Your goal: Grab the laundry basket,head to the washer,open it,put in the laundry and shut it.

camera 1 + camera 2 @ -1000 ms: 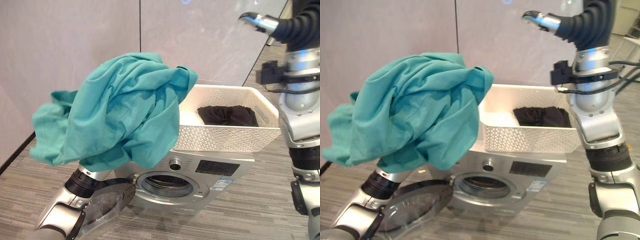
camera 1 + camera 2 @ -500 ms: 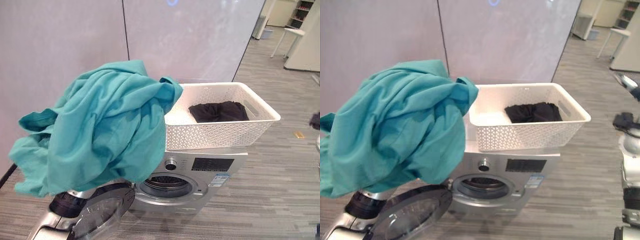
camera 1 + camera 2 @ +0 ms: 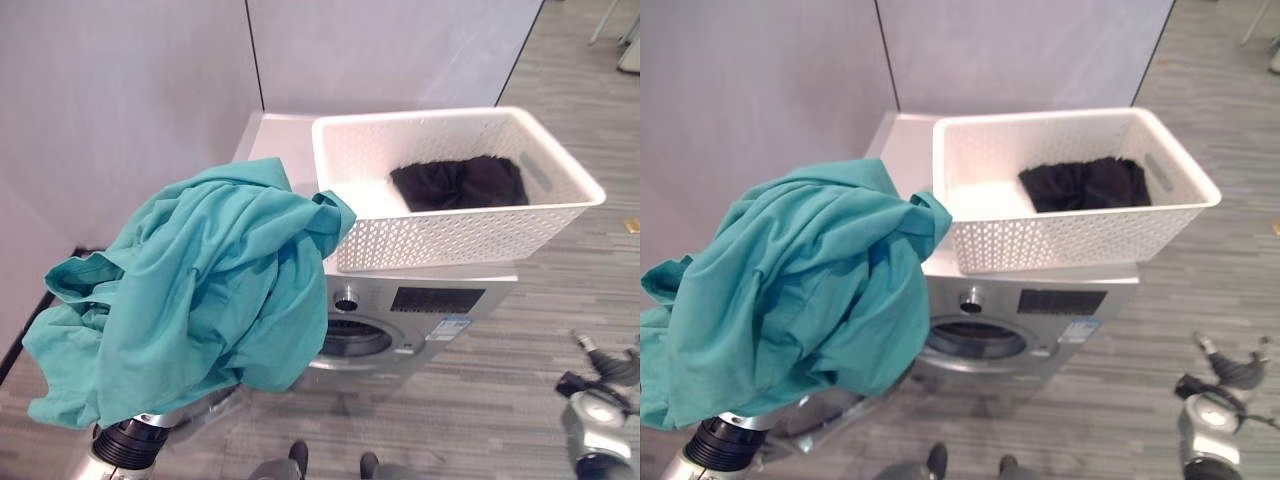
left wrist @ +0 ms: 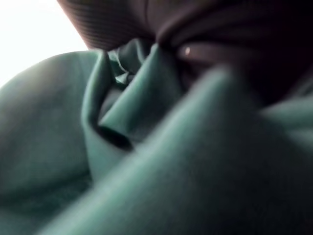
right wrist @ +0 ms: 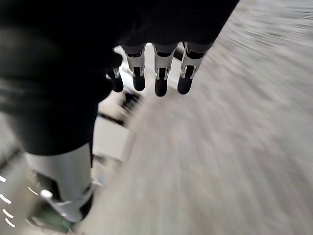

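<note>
Left eye view: raised left arm's fingers hidden under teal cloth point(image 3: 190, 290); right hand point(image 5: 156, 73) fingers straight, empty.

Teal garment point(image 3: 190, 300): you see it bunched, hanging left of the washer.
Basket point(image 3: 450, 235): white, atop washer point(image 3: 425, 300), holding black laundry point(image 3: 460, 183).

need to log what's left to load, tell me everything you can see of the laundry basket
The laundry basket is white, rectangular, of what looks like plastic, with perforated lattice walls, a solid rim and a slot handle in one end. It sits upright on top of the silver washer, just behind its front edge. Inside lies a dark garment toward one end; the rest of its floor is bare.
</note>
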`<state>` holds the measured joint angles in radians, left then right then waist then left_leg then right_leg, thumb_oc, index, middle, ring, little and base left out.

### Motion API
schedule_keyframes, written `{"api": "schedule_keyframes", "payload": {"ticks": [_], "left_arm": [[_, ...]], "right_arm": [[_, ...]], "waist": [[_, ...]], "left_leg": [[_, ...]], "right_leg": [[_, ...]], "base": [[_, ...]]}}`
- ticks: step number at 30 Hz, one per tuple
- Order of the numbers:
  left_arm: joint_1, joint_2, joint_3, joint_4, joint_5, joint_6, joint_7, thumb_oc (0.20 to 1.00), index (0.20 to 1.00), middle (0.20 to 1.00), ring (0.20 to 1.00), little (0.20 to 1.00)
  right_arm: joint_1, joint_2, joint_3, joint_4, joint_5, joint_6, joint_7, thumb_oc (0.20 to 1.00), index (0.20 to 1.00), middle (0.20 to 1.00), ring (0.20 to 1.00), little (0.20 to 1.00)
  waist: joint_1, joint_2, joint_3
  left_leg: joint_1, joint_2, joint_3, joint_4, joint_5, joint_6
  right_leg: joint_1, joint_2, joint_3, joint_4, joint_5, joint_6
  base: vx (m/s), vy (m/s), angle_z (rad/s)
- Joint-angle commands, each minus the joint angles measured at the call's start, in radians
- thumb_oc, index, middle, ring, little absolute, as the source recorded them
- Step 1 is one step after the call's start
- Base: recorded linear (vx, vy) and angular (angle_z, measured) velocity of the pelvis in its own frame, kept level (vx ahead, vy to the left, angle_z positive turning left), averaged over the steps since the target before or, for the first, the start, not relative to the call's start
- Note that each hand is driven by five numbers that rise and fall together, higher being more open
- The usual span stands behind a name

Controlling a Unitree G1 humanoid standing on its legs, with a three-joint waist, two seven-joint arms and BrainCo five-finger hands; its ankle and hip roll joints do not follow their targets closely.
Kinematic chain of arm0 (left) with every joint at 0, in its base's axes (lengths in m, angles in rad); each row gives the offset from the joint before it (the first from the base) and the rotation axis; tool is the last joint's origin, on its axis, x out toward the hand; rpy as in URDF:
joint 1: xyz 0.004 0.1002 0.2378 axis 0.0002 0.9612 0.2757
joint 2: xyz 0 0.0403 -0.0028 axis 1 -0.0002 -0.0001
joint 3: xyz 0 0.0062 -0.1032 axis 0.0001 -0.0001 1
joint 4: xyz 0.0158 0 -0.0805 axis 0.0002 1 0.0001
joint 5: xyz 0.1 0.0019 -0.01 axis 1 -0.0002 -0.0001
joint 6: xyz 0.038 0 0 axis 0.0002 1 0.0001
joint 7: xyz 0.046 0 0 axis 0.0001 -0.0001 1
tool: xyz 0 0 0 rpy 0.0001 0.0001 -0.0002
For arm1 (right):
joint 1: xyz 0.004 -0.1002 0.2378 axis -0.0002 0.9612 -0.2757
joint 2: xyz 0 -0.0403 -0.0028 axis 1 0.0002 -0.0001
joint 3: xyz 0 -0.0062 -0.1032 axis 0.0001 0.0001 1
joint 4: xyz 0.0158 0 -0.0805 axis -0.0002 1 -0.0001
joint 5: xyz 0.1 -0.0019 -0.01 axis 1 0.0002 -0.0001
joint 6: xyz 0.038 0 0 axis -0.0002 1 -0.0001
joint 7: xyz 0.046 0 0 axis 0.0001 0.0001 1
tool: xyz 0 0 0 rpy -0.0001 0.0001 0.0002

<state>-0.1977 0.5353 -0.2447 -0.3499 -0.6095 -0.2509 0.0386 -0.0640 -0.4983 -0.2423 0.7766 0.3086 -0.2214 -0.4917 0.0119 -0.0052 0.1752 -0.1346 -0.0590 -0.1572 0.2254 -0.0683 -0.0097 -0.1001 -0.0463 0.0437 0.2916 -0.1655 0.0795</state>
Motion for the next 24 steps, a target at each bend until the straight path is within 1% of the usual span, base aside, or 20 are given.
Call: {"api": "schedule_keyframes", "payload": {"ticks": [1, 2, 4, 5, 6, 8, 9, 10, 13, 15, 18, 21, 24], "left_arm": [[-0.047, -0.022, 0.030, -0.045, 0.049, -0.056, 0.016, 0.200, 0.200, 0.200, 0.200, 0.200], [-0.051, -0.021, 0.025, -0.046, 0.054, -0.054, 0.017, 0.200, 0.200, 0.200, 0.200, 0.200], [-0.061, -0.026, 0.016, -0.037, 0.054, -0.050, 0.021, 0.200, 0.200, 0.200, 0.200, 0.200], [-0.079, -0.037, -0.002, -0.026, 0.059, -0.047, 0.028, 0.200, 0.200, 0.200, 0.200, 0.200], [-0.081, -0.037, -0.002, -0.024, 0.060, -0.048, 0.029, 0.200, 0.200, 0.200, 0.200, 0.200], [-0.111, -0.049, -0.033, 0.000, 0.069, -0.042, 0.039, 0.200, 0.200, 0.200, 0.200, 0.200], [-0.114, -0.050, -0.033, 0.003, 0.070, -0.043, 0.039, 0.200, 0.200, 0.200, 0.200, 0.200], [-0.122, -0.057, -0.042, 0.012, 0.073, -0.039, 0.041, 0.200, 0.200, 0.200, 0.200, 0.200], [-0.145, -0.081, -0.070, 0.060, 0.070, -0.030, 0.056, 0.200, 0.200, 0.200, 0.200, 0.200], [-0.162, -0.094, -0.088, 0.082, 0.086, -0.024, 0.070, 0.200, 0.200, 0.200, 0.200, 0.200], [-0.185, -0.114, -0.113, 0.126, 0.116, -0.013, 0.088, 0.200, 0.200, 0.200, 0.200, 0.200], [-0.191, -0.128, -0.116, 0.158, 0.144, -0.010, 0.107, 0.200, 0.200, 0.200, 0.200, 0.200], [-0.200, -0.140, -0.131, 0.189, 0.165, -0.008, 0.124, 0.200, 0.200, 0.200, 0.200, 0.200]], "right_arm": [[-0.066, -0.033, 0.024, 0.017, 0.014, -0.041, 0.039, 1.000, 1.000, 1.000, 1.000, 1.000], [-0.067, -0.023, 0.040, 0.038, 0.020, -0.037, 0.054, 1.000, 1.000, 1.000, 1.000, 1.000], [-0.080, -0.010, 0.080, 0.066, 0.032, -0.034, 0.084, 1.000, 1.000, 1.000, 1.000, 1.000], [-0.099, 0.004, 0.098, 0.130, 0.068, -0.032, 0.098, 1.000, 1.000, 1.000, 1.000, 1.000], [-0.102, 0.003, 0.099, 0.134, 0.070, -0.034, 0.099, 1.000, 1.000, 1.000, 1.000, 1.000], [-0.142, 0.008, 0.146, 0.190, 0.100, -0.028, 0.122, 1.000, 1.000, 1.000, 1.000, 1.000], [-0.145, 0.006, 0.146, 0.192, 0.102, -0.029, 0.123, 1.000, 1.000, 1.000, 1.000, 1.000], [-0.149, 0.011, 0.158, 0.199, 0.115, -0.029, 0.137, 1.000, 1.000, 1.000, 1.000, 1.000], [-0.170, 0.018, 0.193, 0.170, 0.138, -0.035, 0.160, 1.000, 1.000, 1.000, 1.000, 1.000], [-0.187, 0.024, 0.208, 0.169, 0.156, -0.042, 0.170, 1.000, 1.000, 1.000, 1.000, 1.000], [-0.226, 0.024, 0.240, 0.162, 0.151, -0.044, 0.167, 1.000, 1.000, 1.000, 1.000, 1.000], [-0.236, 0.019, 0.259, 0.119, 0.138, -0.052, 0.171, 1.000, 1.000, 1.000, 1.000, 1.000], [-0.257, 0.008, 0.267, 0.103, 0.127, -0.061, 0.160, 1.000, 1.000, 1.000, 1.000, 1.000]], "waist": [[0.013, -0.022, -0.015], [0.015, -0.020, -0.004], [0.017, -0.018, 0.012], [0.022, -0.013, 0.032], [0.022, -0.013, 0.032], [0.024, -0.003, 0.070], [0.024, -0.002, 0.068], [0.023, 0.001, 0.085], [0.017, 0.008, 0.123], [0.016, 0.017, 0.149], [0.014, 0.031, 0.179], [0.012, 0.040, 0.203], [0.005, 0.042, 0.225]], "left_leg": [[-0.054, 0.024, -0.037, 0.229, -0.209, 0.008], [-0.068, 0.025, -0.039, 0.249, -0.214, 0.008], [-0.098, 0.027, -0.042, 0.310, -0.250, 0.014], [-0.117, 0.027, -0.045, 0.346, -0.265, 0.018], [-0.120, 0.026, -0.045, 0.351, -0.268, 0.018], [-0.170, 0.020, -0.051, 0.418, -0.290, 0.027], [-0.178, 0.019, -0.051, 0.427, -0.294, 0.026], [-0.200, 0.015, -0.052, 0.454, -0.304, 0.029], [-0.265, 0.005, -0.046, 0.520, -0.321, 0.033], [-0.333, -0.003, -0.041, 0.581, -0.334, 0.032], [-0.399, -0.010, -0.027, 0.643, -0.347, 0.033], [-0.469, -0.010, -0.016, 0.703, -0.359, 0.036], [-0.529, -0.015, -0.007, 0.739, -0.363, 0.036]], "right_leg": [[-0.084, -0.005, -0.012, 0.151, -0.041, -0.001], [-0.096, -0.004, -0.014, 0.174, -0.050, -0.003], [-0.128, 0.001, -0.011, 0.244, -0.086, -0.013], [-0.146, 0.005, -0.012, 0.283, -0.107, -0.020], [-0.149, 0.005, -0.012, 0.288, -0.109, -0.020], [-0.194, 0.011, -0.016, 0.353, -0.142, -0.030], [-0.202, 0.011, -0.016, 0.362, -0.146, -0.030], [-0.223, 0.011, -0.017, 0.389, -0.156, -0.035], [-0.286, 0.021, -0.012, 0.447, -0.176, -0.044], [-0.357, 0.026, -0.019, 0.502, -0.190, -0.049], [-0.430, 0.039, -0.017, 0.558, -0.203, -0.055], [-0.511, 0.055, -0.015, 0.620, -0.216, -0.059], [-0.580, 0.068, -0.019, 0.654, -0.221, -0.064]], "base": [[-0.04, -0.014, 0.13], [-0.05, -0.024, 0.15], [-0.04, -0.027, 0.08], [0.00, 0.000, 0.00], [-0.04, -0.010, -0.02], [-0.06, -0.004, -0.02], [-0.07, -0.003, 0.00], [-0.05, -0.003, 0.01], [-0.09, -0.004, 0.01], [-0.13, 0.018, -0.04], [-0.09, 0.018, -0.01], [-0.07, 0.007, -0.13], [-0.08, -0.013, -0.21]]}}
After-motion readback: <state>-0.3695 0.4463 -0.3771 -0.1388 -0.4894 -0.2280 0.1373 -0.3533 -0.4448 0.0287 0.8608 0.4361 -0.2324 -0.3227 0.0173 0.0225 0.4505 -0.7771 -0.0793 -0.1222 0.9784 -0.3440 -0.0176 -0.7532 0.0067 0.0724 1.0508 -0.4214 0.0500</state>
